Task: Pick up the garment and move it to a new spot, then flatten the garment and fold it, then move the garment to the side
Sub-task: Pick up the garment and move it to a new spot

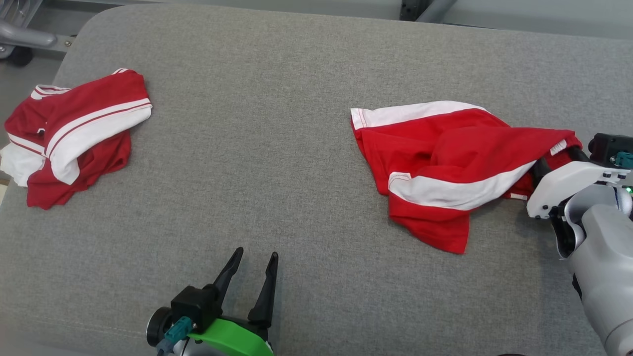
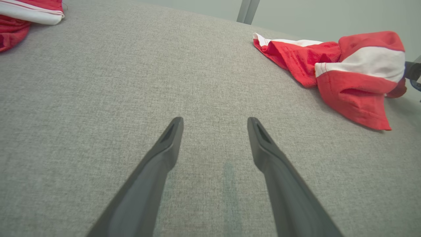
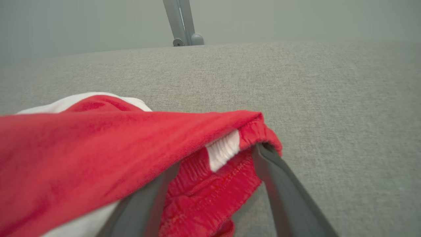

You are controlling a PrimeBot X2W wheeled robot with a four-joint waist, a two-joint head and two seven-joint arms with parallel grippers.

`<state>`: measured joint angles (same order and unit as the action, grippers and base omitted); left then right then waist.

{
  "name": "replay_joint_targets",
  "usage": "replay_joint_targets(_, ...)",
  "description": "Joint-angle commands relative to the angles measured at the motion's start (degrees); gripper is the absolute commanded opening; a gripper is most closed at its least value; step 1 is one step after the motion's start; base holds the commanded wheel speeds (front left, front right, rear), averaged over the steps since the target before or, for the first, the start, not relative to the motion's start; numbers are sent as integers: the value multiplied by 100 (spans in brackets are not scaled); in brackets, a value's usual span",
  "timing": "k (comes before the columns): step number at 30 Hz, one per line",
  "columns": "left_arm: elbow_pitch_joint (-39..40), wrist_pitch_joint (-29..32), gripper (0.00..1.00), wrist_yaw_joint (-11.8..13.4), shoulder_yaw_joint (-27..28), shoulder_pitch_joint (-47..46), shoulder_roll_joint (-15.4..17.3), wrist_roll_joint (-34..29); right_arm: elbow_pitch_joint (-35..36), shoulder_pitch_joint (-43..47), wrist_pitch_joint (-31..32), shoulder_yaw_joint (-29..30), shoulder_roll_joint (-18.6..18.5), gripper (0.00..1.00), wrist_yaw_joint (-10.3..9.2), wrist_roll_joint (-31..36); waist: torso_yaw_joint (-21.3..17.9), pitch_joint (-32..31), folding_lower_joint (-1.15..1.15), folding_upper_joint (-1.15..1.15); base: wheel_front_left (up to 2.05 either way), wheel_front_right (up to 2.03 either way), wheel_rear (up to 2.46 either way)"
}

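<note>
The garment (image 1: 445, 163), red shorts with white bands, lies crumpled on the right half of the grey padded surface (image 1: 277, 163). My right gripper (image 1: 555, 160) reaches in from the right edge, its fingers spread open, and the elastic waistband (image 3: 230, 148) drapes over and between its tips. In the right wrist view the garment (image 3: 115, 151) covers both fingertips. My left gripper (image 1: 255, 257) stands open near the front edge, nothing between its fingers (image 2: 171, 138), well left of the garment (image 2: 348, 72).
A second red and white garment (image 1: 74, 133) lies bunched at the surface's far left edge, also seen in the left wrist view's top left corner (image 2: 23, 16). A metal frame post (image 3: 182, 23) stands beyond the far edge. Bare grey fabric spans the middle.
</note>
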<state>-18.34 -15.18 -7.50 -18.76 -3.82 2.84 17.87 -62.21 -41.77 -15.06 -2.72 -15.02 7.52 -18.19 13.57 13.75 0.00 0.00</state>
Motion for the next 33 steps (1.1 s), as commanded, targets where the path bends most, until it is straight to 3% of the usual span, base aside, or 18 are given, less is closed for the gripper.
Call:
replay_joint_targets(1,15,4,100,3,19,-71,10,18,-40,-51,-17,85,-58,100,-6,58,-43,0,0,0,0,0,0)
replay_joint_targets(14,-23,4,100,3,123,264,13,37,791,1375,-16,346,222,100,-6,-79,-901,-821,0,0,0,0,0)
replay_joint_targets(19,-22,4,100,3,180,408,15,66,1695,2229,-17,273,377,100,-6,-240,-1087,-1096,0,0,0,0,0)
replay_joint_targets(26,53,4,100,3,379,625,14,6,3876,3578,-16,84,737,100,-6,273,-1377,-1356,0,0,0,0,0)
replay_joint_targets(33,75,5,100,3,431,670,15,-48,4553,4050,-16,97,980,100,-6,612,-1512,-1414,0,0,0,0,0)
